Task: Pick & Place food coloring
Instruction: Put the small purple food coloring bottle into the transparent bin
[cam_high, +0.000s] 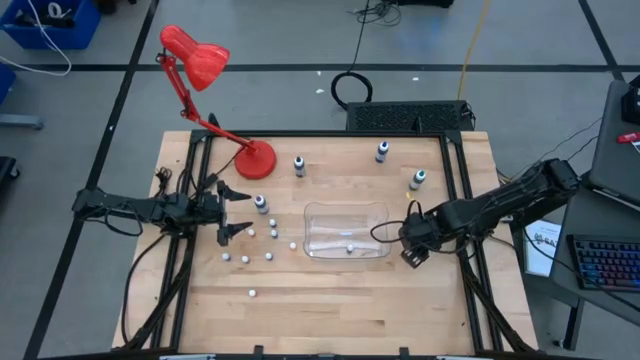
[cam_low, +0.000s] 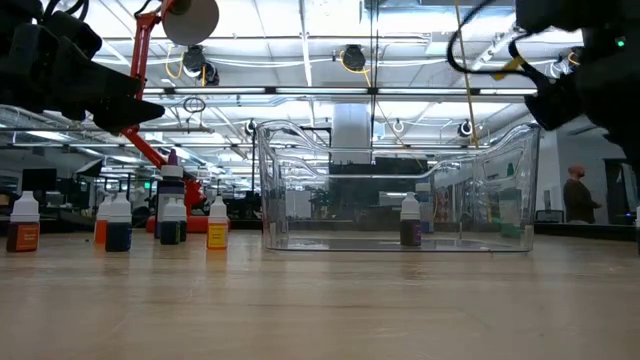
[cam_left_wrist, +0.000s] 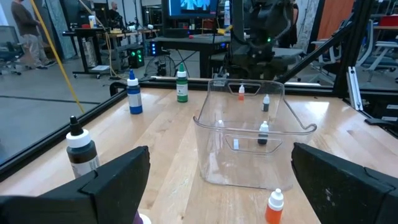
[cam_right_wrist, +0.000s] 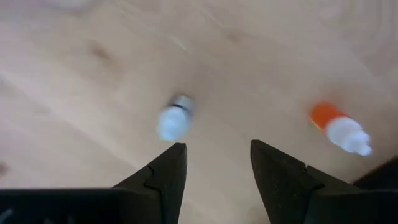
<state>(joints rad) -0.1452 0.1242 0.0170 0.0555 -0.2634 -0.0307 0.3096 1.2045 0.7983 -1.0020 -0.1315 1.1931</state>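
Both arms are matte black, built of slim jointed segments with black cables looped alongside. The left pincer (cam_high: 233, 212) ends in two pointed, wedge-shaped black fingers (cam_left_wrist: 109, 186). The right pincer (cam_right_wrist: 214, 163) has similar angular black fingers, stepped along their outer edges.

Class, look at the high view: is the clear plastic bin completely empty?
No: one small white-capped bottle stands inside the clear plastic bin, near its front wall.
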